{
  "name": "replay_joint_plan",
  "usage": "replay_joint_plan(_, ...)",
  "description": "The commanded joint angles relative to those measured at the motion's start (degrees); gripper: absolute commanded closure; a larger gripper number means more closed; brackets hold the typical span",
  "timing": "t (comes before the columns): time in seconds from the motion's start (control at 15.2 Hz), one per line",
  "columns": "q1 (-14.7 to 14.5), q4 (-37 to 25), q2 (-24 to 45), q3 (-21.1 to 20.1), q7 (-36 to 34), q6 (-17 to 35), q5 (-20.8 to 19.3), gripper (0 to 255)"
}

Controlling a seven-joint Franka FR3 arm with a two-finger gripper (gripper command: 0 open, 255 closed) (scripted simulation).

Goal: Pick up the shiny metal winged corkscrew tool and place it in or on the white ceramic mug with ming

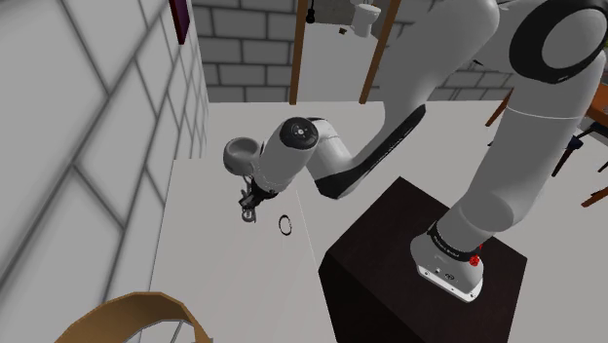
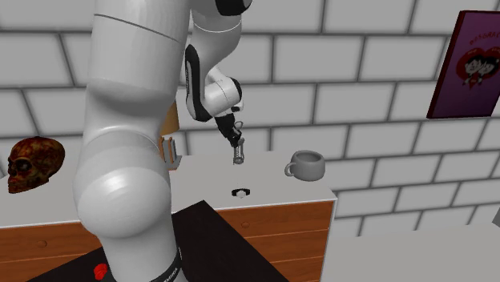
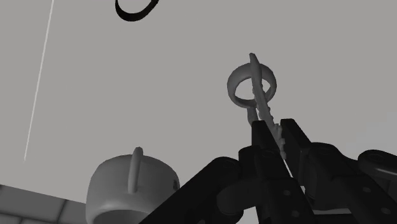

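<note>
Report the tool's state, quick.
The tool is shut on the corkscrew, which it holds in the air.

corkscrew [image 3: 264, 109] lower half hidden inside the clamped gripper [image 3: 278, 132], wings can't be made out. mug [image 3: 124, 188] cut by the picture edge in wrist view, half behind the arm [image 1: 331, 166] in shoulder view. black ring [image 3: 135, 17] cut off too. curved wooden rim [image 1: 127, 314] cropped at shoulder view's bottom.
</note>
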State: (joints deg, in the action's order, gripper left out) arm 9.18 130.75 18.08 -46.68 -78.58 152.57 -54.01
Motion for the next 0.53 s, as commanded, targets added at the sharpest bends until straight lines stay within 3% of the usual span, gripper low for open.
replay_joint_plan(0.0, 1.26, 0.18, -1.46, -1.63, 2.19, -0.5, 2.86, 255)
replay_joint_plan(0.46, 6.11, 0.75, -7.03, -7.36, 10.25, -2.01, 13.32, 255)
